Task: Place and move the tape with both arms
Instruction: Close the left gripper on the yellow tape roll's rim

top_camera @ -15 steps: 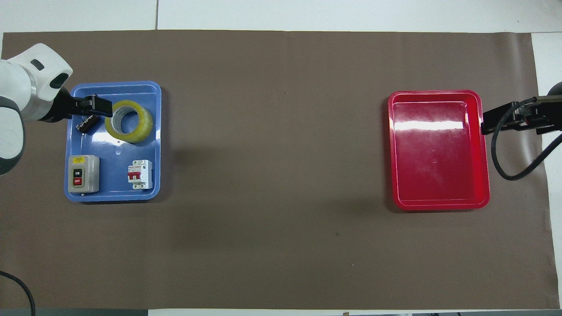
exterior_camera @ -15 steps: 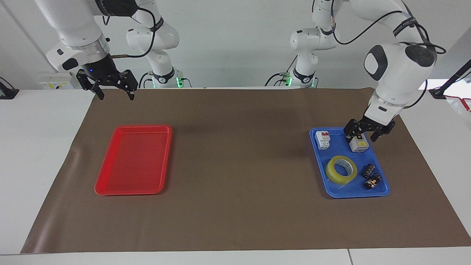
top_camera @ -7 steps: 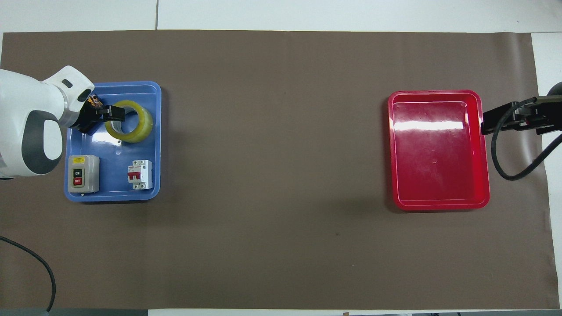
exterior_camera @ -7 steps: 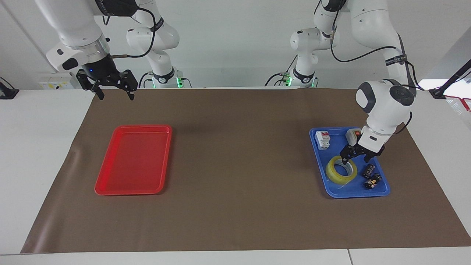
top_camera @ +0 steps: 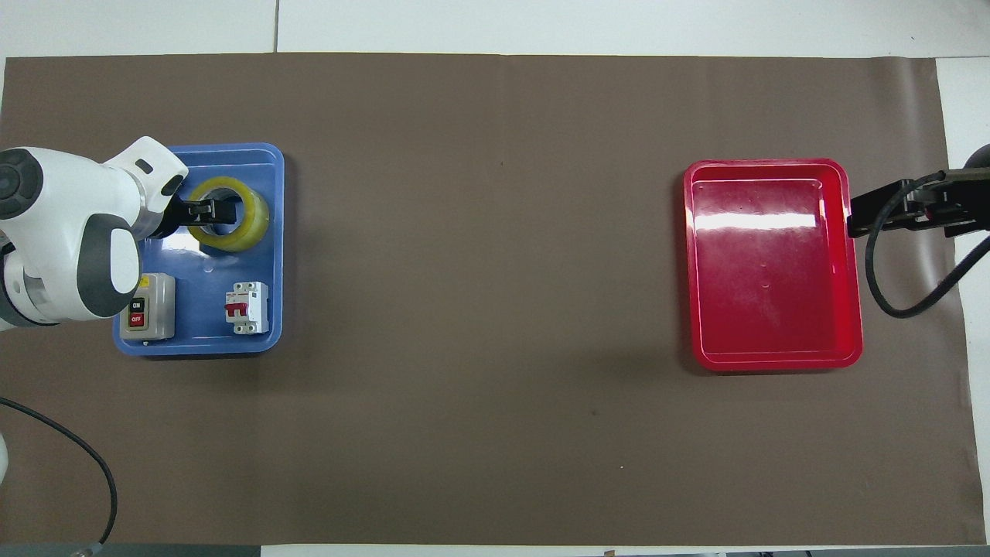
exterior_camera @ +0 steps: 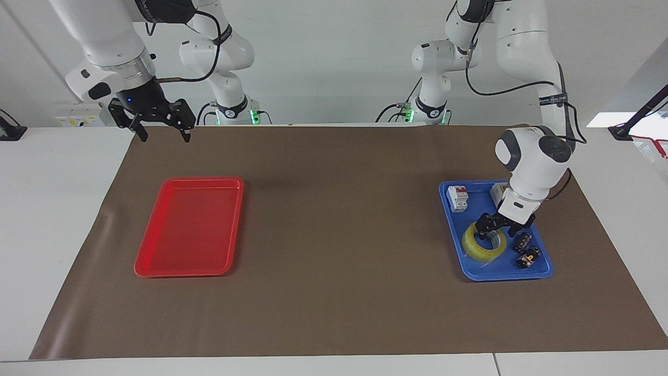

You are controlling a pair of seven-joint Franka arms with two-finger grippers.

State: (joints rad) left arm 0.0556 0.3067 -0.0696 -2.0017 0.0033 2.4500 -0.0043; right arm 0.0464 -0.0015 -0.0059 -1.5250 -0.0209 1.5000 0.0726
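Tape (exterior_camera: pixel 483 241): glossy yellow ring; left hand (exterior_camera: pixel 498 226) spread over rim; right hand (exterior_camera: pixel 163 129) spread, waiting.

Yellow tape (exterior_camera: pixel 483 242) flat in blue tray (exterior_camera: pixel 454 245)

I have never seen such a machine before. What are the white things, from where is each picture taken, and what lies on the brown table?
The white things are two robot arms, each ending in a black two-finger gripper. One picture is taken from across the table, facing the robots; the other looks down from above their own end.

On the brown mat lie two trays. The red tray holds nothing. The blue tray holds the tape, a yellow roll, with a white circuit breaker, a grey on/off switch box and small black parts.

The left gripper is down at the tape, one finger in its hole and one outside its wall. The fingers are open; nothing is held. The right gripper waits open in the air, near the mat's edge by the red tray.
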